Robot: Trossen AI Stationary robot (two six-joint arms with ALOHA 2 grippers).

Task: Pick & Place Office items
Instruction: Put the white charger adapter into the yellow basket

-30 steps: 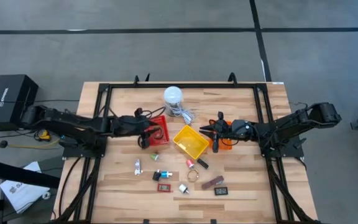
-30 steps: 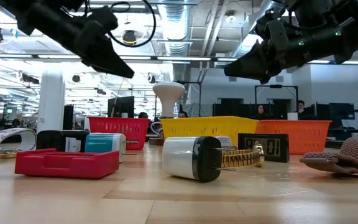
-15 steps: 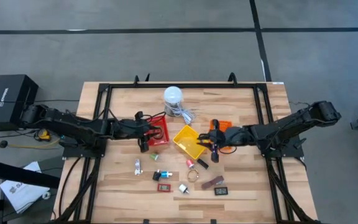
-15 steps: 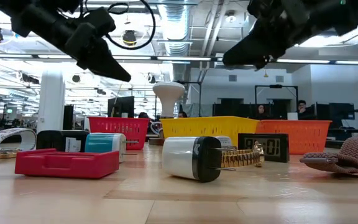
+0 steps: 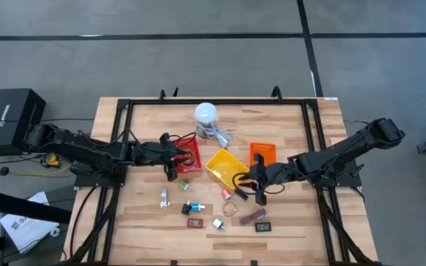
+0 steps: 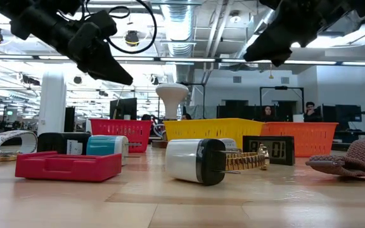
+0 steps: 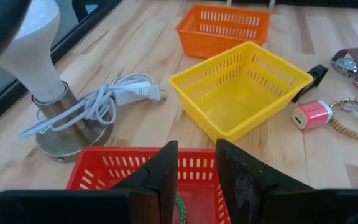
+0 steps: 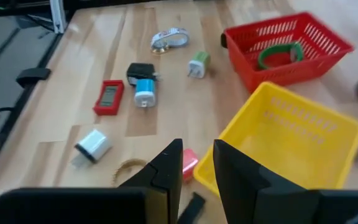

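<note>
Currently, my readout:
Left tool [image 5: 174, 164]: over the red mesh tray [image 5: 192, 151], fingers slightly parted, empty.
Right tool [image 5: 256, 185]: at the yellow mesh tray's [image 5: 226, 168] 4 o'clock, parted, empty.
Green ring [image 8: 279, 54]: inside the red tray.
Small plastic office items [image 5: 195, 222]: scattered on the wooden table [image 5: 287, 218].

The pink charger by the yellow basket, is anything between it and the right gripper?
A small black item. The right gripper hangs just beyond the pink charger, which lies bare on the table beside the yellow basket, with nothing on top of it.
</note>
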